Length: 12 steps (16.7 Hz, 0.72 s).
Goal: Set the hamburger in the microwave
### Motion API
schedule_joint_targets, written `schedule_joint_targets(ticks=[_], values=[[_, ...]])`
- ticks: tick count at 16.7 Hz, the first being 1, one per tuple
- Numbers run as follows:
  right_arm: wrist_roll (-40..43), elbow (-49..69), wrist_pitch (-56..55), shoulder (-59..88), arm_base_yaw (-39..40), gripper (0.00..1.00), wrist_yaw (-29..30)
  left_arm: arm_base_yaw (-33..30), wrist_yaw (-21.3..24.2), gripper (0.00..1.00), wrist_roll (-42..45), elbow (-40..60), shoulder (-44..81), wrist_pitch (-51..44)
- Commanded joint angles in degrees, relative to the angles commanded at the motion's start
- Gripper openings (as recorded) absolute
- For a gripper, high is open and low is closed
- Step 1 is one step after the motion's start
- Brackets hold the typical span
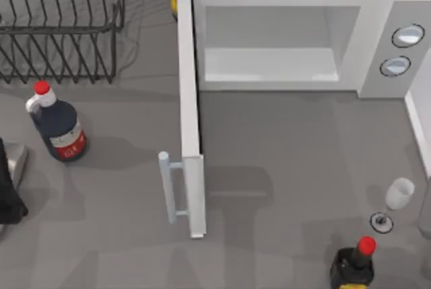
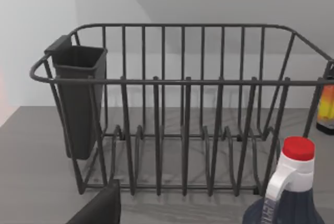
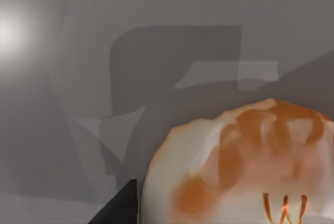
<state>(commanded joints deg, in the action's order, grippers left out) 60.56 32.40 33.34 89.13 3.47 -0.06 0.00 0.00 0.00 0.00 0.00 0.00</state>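
One arm is doing the work. The right claw is sitting just beside the hamburger, which is looming close above the grey counter. Whether the claw is clamped on the bun or merely alongside it, I cannot tell.

The microwave is standing at the back of the counter, its door swung wide open toward the front and its pale cavity lying bare.

To do this step well, I am judging that the bun should be travelling level, entering on the right of the door's edge and under the top of the opening. It should be touching the cavity floor before release. The wine glass and the red-capped bottle are standing near the front right, so the path should be steering clear of them.

The left claw is idling at the counter's left, facing the wire rack; its state I cannot tell.
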Motion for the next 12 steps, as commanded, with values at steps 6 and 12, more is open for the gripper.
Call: schedule_joint_targets(ticks=[6, 12], values=[[-1.09, 2.81, 6.37, -3.97, -0.03, 0.0, -0.31, 0.0, 0.0, 1.0, 0.0, 0.0, 0.0, 0.0], [-0.48, 8.87, 16.37, -7.24, -0.12, 0.0, -0.26, 0.0, 0.0, 1.0, 0.0, 0.0, 0.0, 0.0]])
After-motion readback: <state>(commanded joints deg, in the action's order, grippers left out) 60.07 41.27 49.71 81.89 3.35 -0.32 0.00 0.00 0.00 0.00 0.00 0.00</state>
